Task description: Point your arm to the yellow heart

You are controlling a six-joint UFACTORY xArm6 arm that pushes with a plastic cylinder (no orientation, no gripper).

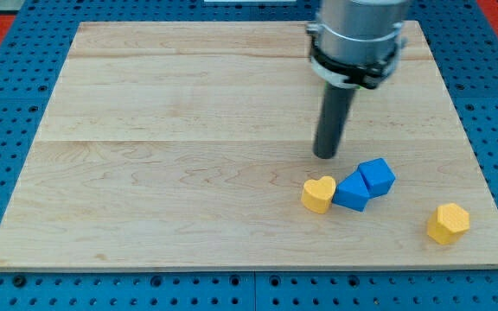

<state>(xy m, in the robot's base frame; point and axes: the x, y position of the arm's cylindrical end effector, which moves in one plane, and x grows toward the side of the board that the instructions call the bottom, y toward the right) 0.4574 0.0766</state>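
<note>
- Approach matters most: my tip [326, 155] stands just above the yellow heart [318, 193] in the view, near it but apart, with bare wood between them.
- Judging from this, a short slide toward the view's bottom would close the gap; stopping just short of the heart points at it without shoving it.
- Drifting toward the view's right risks nudging the blue block [352, 192], which touches the heart's right side, and the second blue block [376, 176] pressed against that one.
- Well apart, near the lower right corner of the wooden board [162, 138], sits a yellow hexagonal block [448, 223]; it is the wrong yellow piece and should be ignored.
- Arm pose: the dark rod hangs straight down from a grey cylindrical mount at the view's top, upright, its end resting on the board.
- No jaws exist here; the rod is bare and holds nothing.
</note>
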